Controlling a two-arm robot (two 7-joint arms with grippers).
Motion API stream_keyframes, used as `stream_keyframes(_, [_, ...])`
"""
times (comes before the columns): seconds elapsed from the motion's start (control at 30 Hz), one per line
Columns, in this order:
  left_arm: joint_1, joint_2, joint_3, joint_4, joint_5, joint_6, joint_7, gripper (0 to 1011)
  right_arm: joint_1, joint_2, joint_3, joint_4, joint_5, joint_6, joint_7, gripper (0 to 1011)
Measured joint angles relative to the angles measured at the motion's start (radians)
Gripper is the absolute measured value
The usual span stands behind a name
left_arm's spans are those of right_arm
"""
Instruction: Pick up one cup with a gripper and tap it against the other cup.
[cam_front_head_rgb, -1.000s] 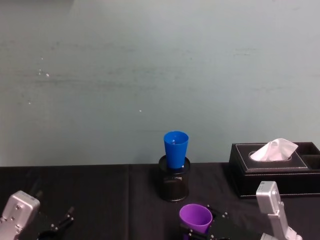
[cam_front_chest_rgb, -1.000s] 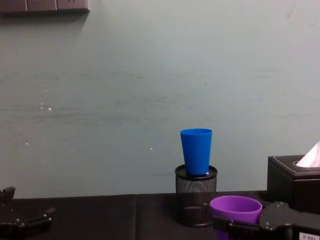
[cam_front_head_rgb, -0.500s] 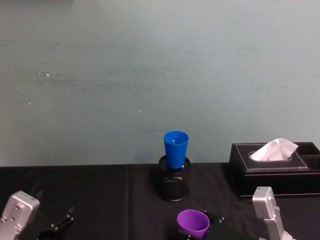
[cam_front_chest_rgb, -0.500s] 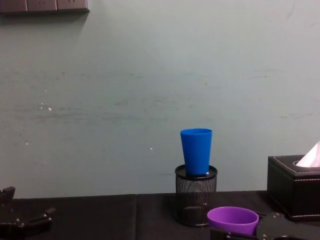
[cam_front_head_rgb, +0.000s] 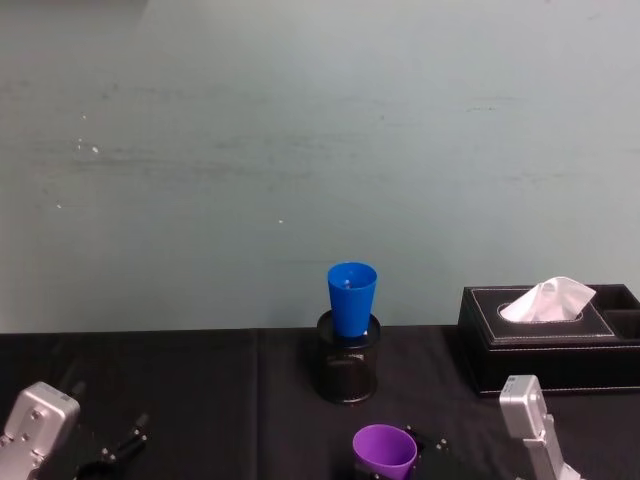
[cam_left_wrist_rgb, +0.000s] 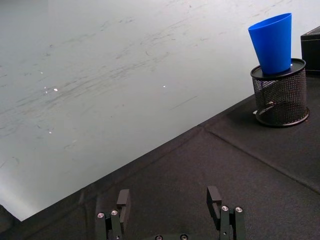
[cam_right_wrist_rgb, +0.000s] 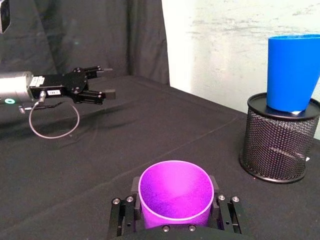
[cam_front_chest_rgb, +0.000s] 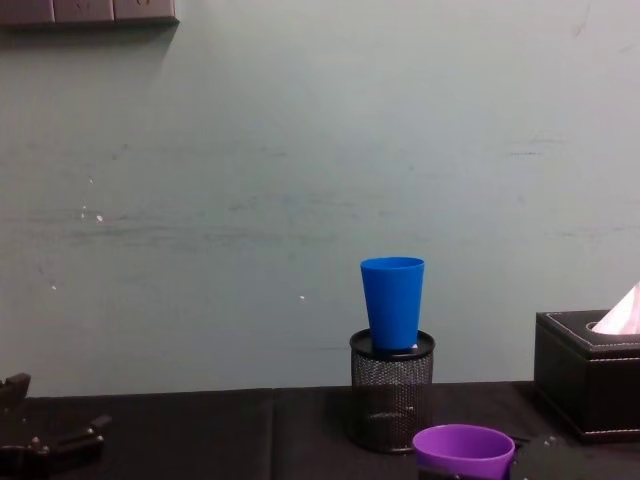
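Observation:
The purple cup (cam_right_wrist_rgb: 176, 192) stands upright between the flat black fingers of my right gripper (cam_right_wrist_rgb: 175, 196), which is shut on its sides. In the head view the purple cup (cam_front_head_rgb: 385, 448) sits low, in front of and below the blue cup (cam_front_head_rgb: 351, 297), apart from it. The blue cup (cam_front_chest_rgb: 392, 300) stands upright on the flat closed top of a black wire-mesh holder (cam_front_chest_rgb: 391, 400). My left gripper (cam_left_wrist_rgb: 168, 200) is open and holds nothing, low over the black cloth at the near left (cam_front_head_rgb: 120, 445).
A black tissue box (cam_front_head_rgb: 545, 340) with a white tissue sticking out sits at the right, behind my right arm's silver link (cam_front_head_rgb: 525, 408). The black cloth (cam_left_wrist_rgb: 210, 165) covers the table up to a pale green wall.
My right gripper has sunk lower and drawn back towards me with the purple cup in it. The blue cup, the holder and the left arm have not moved.

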Motion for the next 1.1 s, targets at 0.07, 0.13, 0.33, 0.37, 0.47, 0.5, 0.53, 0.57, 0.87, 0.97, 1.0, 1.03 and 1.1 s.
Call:
stream_keyframes(0.07, [0.000,0.000,0.000,0.000,0.000,0.000,0.000,1000,0.001,0.000,0.000,0.001,0.000,0.002,0.001,750])
stream_keyframes(0.13, [0.000,0.000,0.000,0.000,0.000,0.000,0.000,1000,0.002,-0.001,-0.001,0.004,0.000,0.004,0.002,751])
stream_keyframes(0.33, [0.000,0.000,0.000,0.000,0.000,0.000,0.000,1000,0.003,-0.003,-0.001,0.007,0.001,0.012,0.003,751])
stream_keyframes(0.37, [0.000,0.000,0.000,0.000,0.000,0.000,0.000,1000,0.003,-0.003,-0.001,0.007,0.001,0.012,0.003,750])
stream_keyframes(0.47, [0.000,0.000,0.000,0.000,0.000,0.000,0.000,1000,0.003,-0.003,-0.001,0.007,0.001,0.012,0.003,751])
stream_keyframes(0.5, [0.000,0.000,0.000,0.000,0.000,0.000,0.000,1000,0.003,-0.002,-0.001,0.007,0.001,0.012,0.003,750])
stream_keyframes(0.53, [0.000,0.000,0.000,0.000,0.000,0.000,0.000,1000,0.003,-0.002,0.000,0.007,0.001,0.012,0.003,751])
stream_keyframes(0.57, [0.000,0.000,0.000,0.000,0.000,0.000,0.000,1000,0.003,-0.002,0.000,0.007,0.001,0.012,0.003,751])
stream_keyframes(0.87, [0.000,0.000,0.000,0.000,0.000,0.000,0.000,1000,0.003,-0.002,0.000,0.006,0.001,0.011,0.002,954])
stream_keyframes(0.97, [0.000,0.000,0.000,0.000,0.000,0.000,0.000,1000,0.002,-0.002,0.000,0.005,0.001,0.011,0.002,1002])
stream_keyframes(1.0, [0.000,0.000,0.000,0.000,0.000,0.000,0.000,1000,0.002,-0.002,0.000,0.005,0.001,0.011,0.002,1000])
stream_keyframes(1.03, [0.000,0.000,0.000,0.000,0.000,0.000,0.000,1000,0.002,-0.002,0.000,0.005,0.001,0.011,0.002,1000])
stream_keyframes(1.1, [0.000,0.000,0.000,0.000,0.000,0.000,0.000,1000,0.002,-0.001,0.000,0.005,0.001,0.010,0.002,1000])
